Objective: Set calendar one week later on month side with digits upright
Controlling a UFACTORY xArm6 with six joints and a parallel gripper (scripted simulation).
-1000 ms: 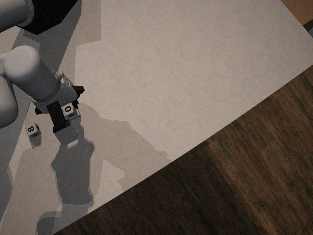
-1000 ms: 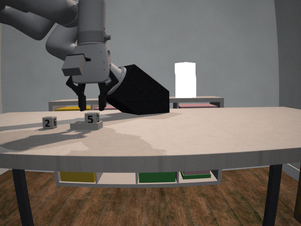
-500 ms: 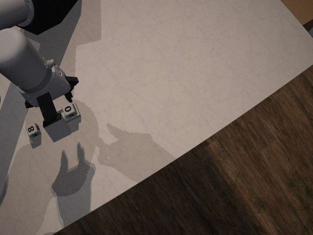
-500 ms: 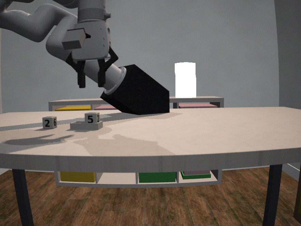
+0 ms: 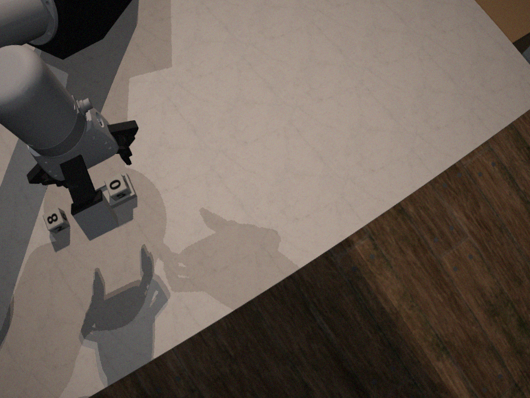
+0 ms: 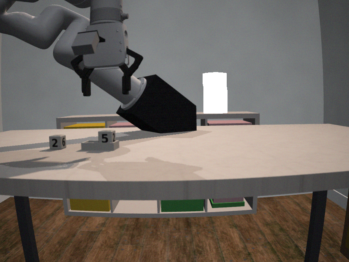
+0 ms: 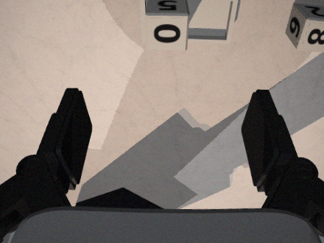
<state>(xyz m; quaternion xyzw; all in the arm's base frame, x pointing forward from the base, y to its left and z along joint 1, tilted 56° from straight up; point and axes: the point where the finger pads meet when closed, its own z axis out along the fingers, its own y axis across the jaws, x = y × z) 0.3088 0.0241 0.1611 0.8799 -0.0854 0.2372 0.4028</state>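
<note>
Above the table (image 5: 265, 141) (image 6: 180, 158): gripper (image 5: 96, 173) (image 6: 106, 93) (image 7: 166, 107) spread wide, nothing held | cube showing 5 (image 5: 116, 185) (image 6: 105, 136) (image 7: 166, 32) seated in one end of tray (image 5: 132, 191) (image 6: 91, 146) (image 7: 229, 22); cube showing 2 (image 5: 55, 219) (image 6: 57, 142) (image 7: 313, 33) on the table beside it | step judged: second cube to be fetched; descent over it, then an upright digit, required.

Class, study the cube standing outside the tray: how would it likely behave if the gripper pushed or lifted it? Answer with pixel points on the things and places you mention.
The cube (image 5: 56, 220) (image 6: 57, 142) (image 7: 308, 29) would probably slide rather than roll, given its flat faces and square edges. Its equal sides suggest it wouldn't tip easily. It looks rigid, so likely keeps its shape when lifted.
</note>
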